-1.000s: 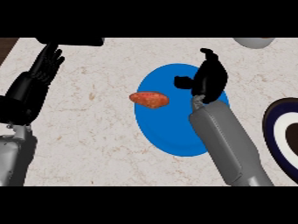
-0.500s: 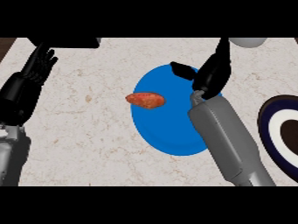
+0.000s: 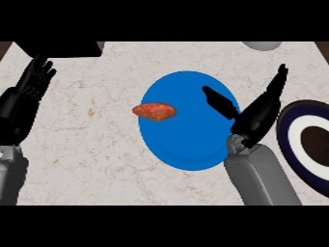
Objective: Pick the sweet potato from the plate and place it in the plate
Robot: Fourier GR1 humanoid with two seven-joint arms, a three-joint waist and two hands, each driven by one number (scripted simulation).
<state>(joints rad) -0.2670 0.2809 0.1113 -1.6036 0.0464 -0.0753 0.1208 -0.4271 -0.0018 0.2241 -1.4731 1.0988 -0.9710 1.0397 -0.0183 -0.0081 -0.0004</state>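
Observation:
An orange-brown sweet potato (image 3: 155,111) lies on the left rim of a blue plate (image 3: 188,140) in the middle of the counter. My right hand (image 3: 256,113) hovers over the blue plate's right side, open, fingers straight up and thumb stretched left toward the potato, with a gap between them. A second plate (image 3: 295,126), dark blue with a white ring and dark centre, lies at the right edge. At the left of the head view my left hand (image 3: 26,94) rests open, fingers up, away from both plates.
A black object (image 3: 60,47) sits at the counter's far left corner, just above my left hand. A pale grey round thing (image 3: 262,45) shows at the far edge, upper right. Dark wood floor borders the marble counter on both sides.
My right hand has shifted right and opened wider, thumb now spread toward the potato. The potato and both plates keep their places on the counter; the left hand stays still.

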